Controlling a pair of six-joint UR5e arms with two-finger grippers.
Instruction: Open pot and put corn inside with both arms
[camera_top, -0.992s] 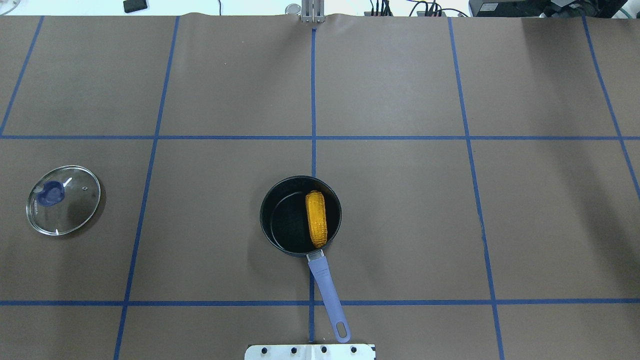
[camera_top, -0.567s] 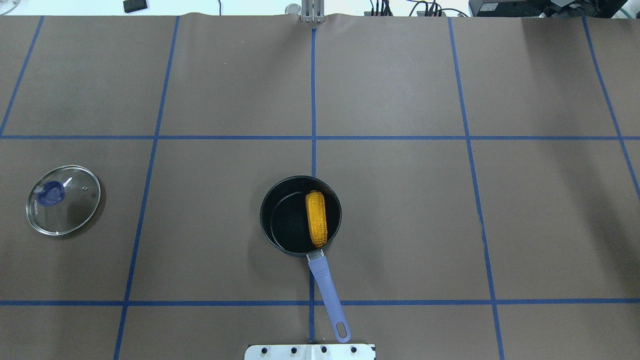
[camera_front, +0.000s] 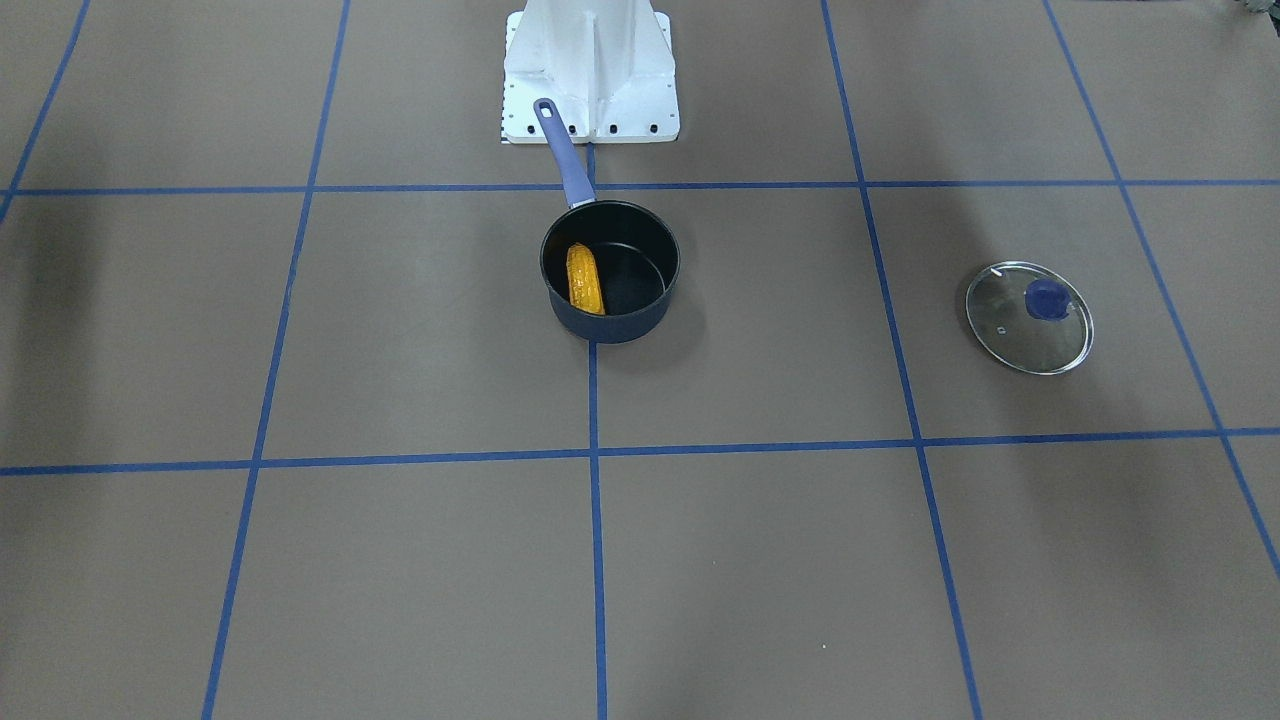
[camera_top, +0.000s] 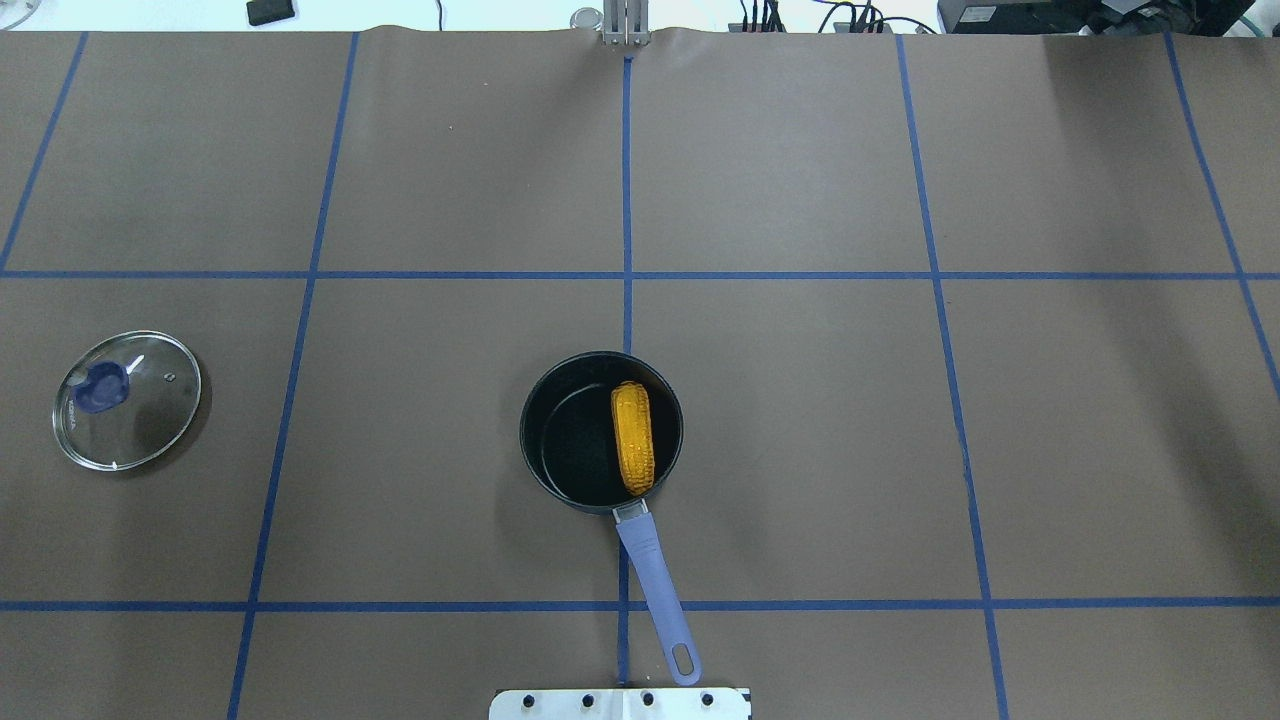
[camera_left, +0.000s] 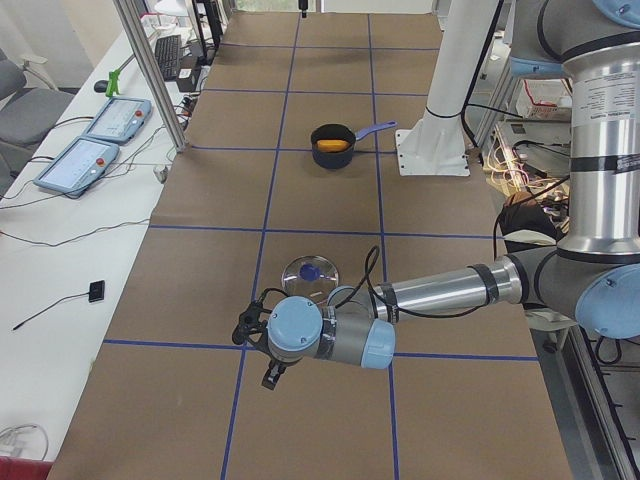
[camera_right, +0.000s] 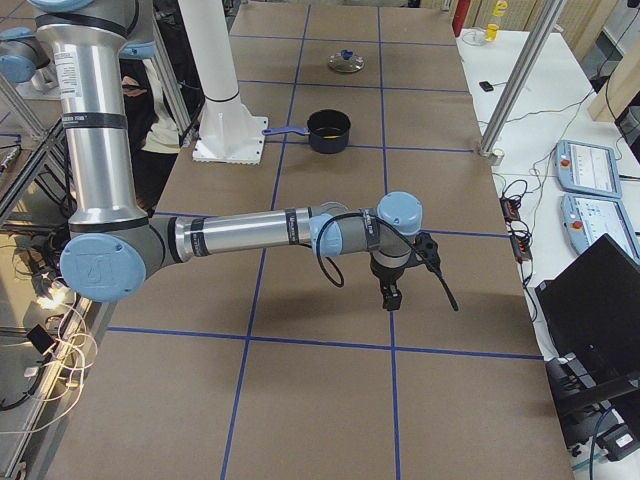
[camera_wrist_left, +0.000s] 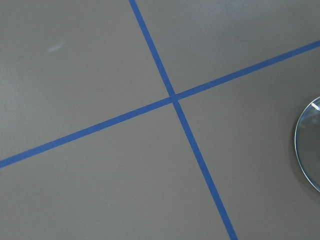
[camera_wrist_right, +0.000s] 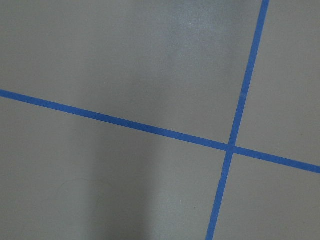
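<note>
the pot (camera_top: 570, 445) is seen uncovered near the middle of the bench (camera_top: 800, 450), its handle turned toward the robot's base. the corn (camera_top: 633, 437) is laid inside it, along the wall on the robot's right. the glass lid (camera_top: 127, 400) is set flat well apart, on the robot's left. the left claw (camera_left: 270, 378) is held near the lid, the right claw (camera_right: 389, 298) far from the pot; whether either is released or clenched cannot be told.
</note>
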